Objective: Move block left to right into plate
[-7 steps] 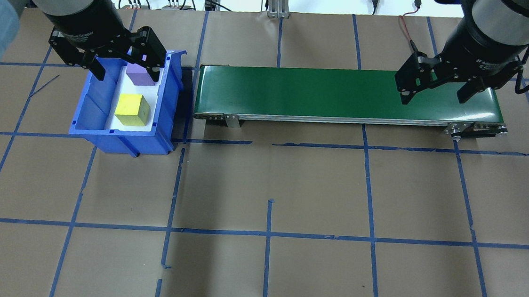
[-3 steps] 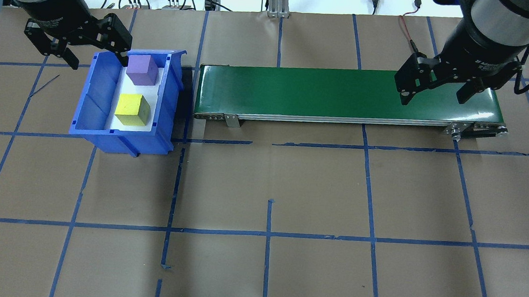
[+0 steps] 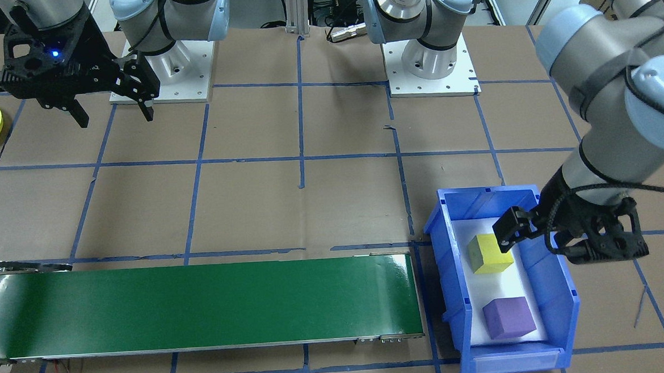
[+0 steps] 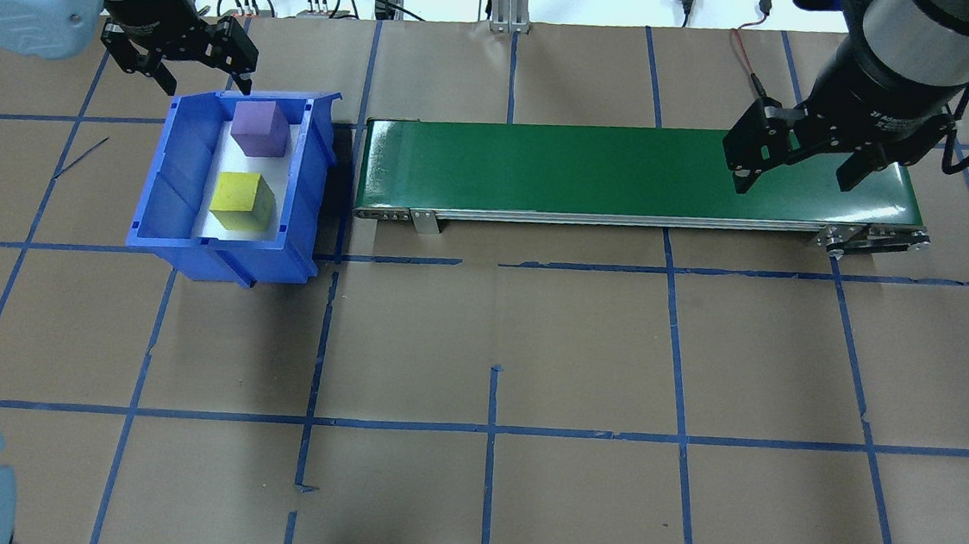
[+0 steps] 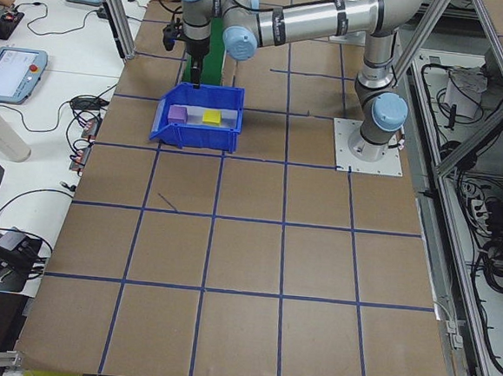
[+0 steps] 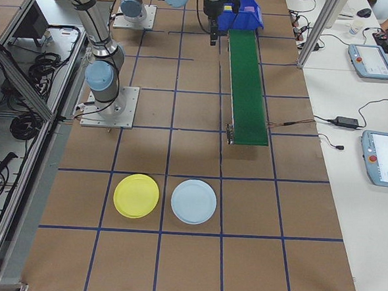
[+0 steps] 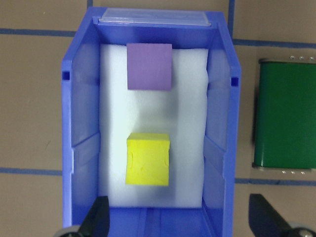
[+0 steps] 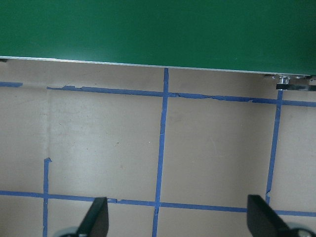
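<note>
The blue bin [image 4: 232,179] stands near the table's [image 4: 484,497] far left corner, its walls closing in the yellow block [image 4: 242,201] and the purple block [image 4: 260,129], which sit apart on the white liner with a gap between them; entry is from above only. The left gripper [image 4: 179,62], fingers spread, hangs over the bin's middle. Just beside the bin, the green conveyor [image 4: 630,175] runs along the far edge, with the right gripper [image 4: 805,159] spread above the bare table in front of it. The table's near half lies bare in the overhead view. Off the right end, the yellow plate [image 6: 136,195] and a pale blue plate [image 6: 194,201] lie side by side, nothing over them.
</note>
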